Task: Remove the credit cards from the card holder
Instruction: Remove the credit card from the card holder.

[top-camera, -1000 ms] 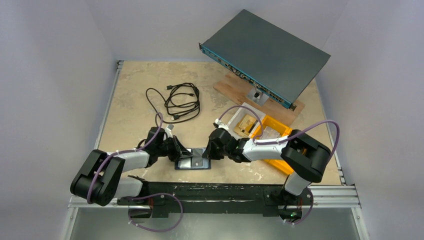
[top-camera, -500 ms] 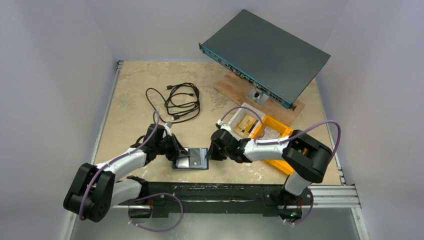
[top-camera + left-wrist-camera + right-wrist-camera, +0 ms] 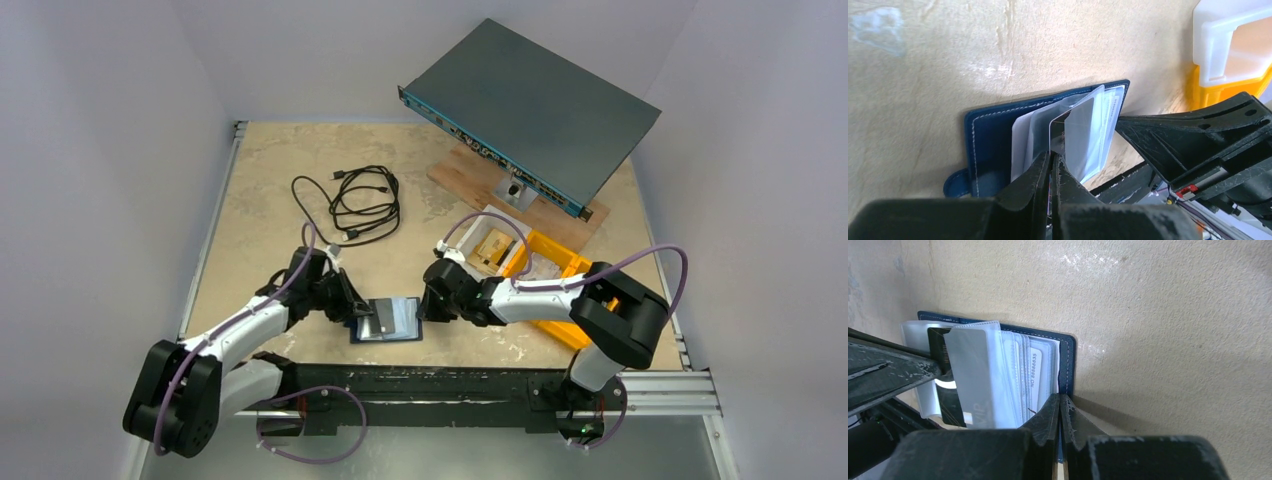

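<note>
The navy card holder [image 3: 400, 322] lies open on the table near the front edge, its clear sleeves fanned up. In the left wrist view its blue cover [image 3: 988, 135] and snap tab [image 3: 955, 182] show. My left gripper [image 3: 1051, 157] is shut on a dark card [image 3: 1060, 132] that sticks out of a sleeve. It also shows in the right wrist view [image 3: 950, 400], beside a grey card [image 3: 973, 375] marked VIP. My right gripper [image 3: 1059, 400] is shut on the card holder's right cover edge [image 3: 1066, 360]. In the top view the left gripper [image 3: 362, 312] and right gripper [image 3: 420, 308] flank the holder.
A coiled black cable [image 3: 358, 203] lies behind the left arm. A grey network switch [image 3: 530, 100] leans on a wooden board [image 3: 480, 180] at the back right. A white bin [image 3: 480, 240] and yellow bins [image 3: 545, 265] stand by the right arm.
The left arm's elbow has swung out to the left. Both grippers have stayed shut at the card holder, which is in about the same spot.
</note>
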Motion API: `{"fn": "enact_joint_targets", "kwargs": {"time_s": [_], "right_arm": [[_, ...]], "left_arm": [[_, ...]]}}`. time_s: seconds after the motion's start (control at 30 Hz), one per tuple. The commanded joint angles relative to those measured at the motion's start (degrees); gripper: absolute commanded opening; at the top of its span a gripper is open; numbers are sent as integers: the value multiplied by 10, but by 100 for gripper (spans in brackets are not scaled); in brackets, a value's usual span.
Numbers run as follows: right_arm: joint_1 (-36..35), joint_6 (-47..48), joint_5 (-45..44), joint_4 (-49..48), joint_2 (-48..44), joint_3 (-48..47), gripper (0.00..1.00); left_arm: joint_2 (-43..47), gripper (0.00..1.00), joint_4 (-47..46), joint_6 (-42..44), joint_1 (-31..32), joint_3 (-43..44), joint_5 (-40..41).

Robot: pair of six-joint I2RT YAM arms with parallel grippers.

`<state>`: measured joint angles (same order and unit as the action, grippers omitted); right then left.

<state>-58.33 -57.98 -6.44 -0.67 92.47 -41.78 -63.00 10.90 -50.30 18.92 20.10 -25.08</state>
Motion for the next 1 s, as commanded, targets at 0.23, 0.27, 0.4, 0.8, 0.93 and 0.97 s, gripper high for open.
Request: {"fn": "enact_joint_targets", "kwargs": {"time_s": [0.23, 0.27, 0.4, 0.8, 0.93, 0.97], "right_arm": [[3, 36, -33, 113, 7, 19, 0], [3, 38, -33, 114, 4, 16, 0], [3, 49, -31, 116, -13, -5, 0], [8, 90, -7, 111, -99, -77, 29], [24, 89, 52, 27, -140, -37, 50], [31, 86, 76, -5, -149, -25, 55]], "left_arm": [[88, 0, 161, 51, -5, 65, 106], [96, 0, 168, 53, -6, 70, 107], [113, 0, 210, 68, -5, 106, 114], [148, 0, 233, 75, -6, 165, 82], [169, 0, 185, 48, -13, 163, 23], [172, 0, 167, 39, -18, 161, 4]]}}
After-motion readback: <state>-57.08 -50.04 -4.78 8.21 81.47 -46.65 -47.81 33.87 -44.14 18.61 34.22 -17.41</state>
